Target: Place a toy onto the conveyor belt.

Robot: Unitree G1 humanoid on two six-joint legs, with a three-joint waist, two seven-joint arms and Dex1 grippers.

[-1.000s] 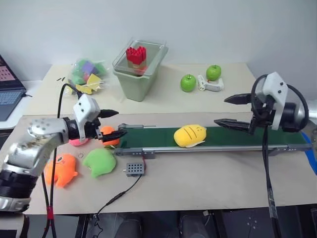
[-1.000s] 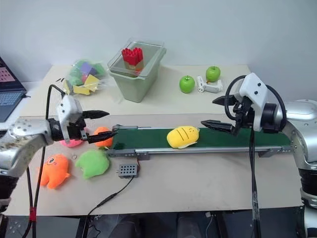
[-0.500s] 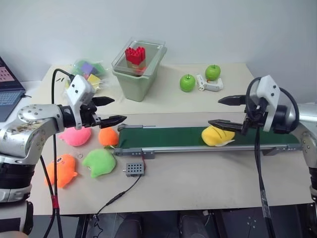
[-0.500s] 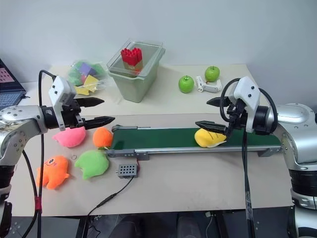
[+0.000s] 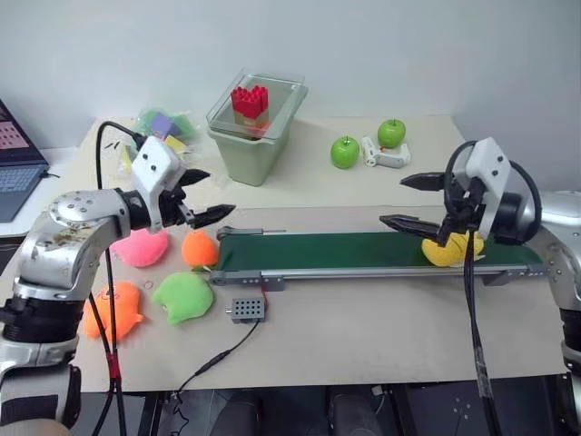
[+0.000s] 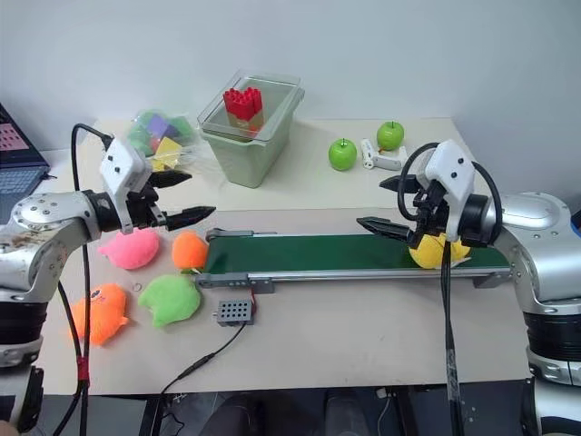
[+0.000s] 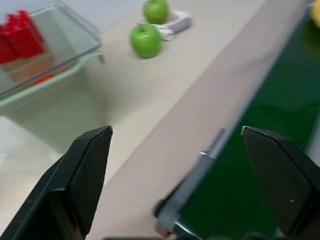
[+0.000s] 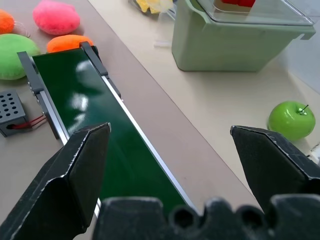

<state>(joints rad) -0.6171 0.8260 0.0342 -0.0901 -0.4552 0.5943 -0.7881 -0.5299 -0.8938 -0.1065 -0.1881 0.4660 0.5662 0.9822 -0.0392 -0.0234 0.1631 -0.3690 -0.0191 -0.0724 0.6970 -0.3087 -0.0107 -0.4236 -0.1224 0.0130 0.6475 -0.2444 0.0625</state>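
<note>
Red blocks point(image 5: 249, 99) inside lidded pale-green bin point(image 5: 252, 150).

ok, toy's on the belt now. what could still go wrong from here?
1. The yellow toy sits near the right end of the belt, partly behind the right gripper; it could roll off that end.
2. The right gripper's open fingers hang above and to the left of the toy, so a swing down might knock it off.
3. The orange plush lies by the belt's left roller and could get caught.
</note>
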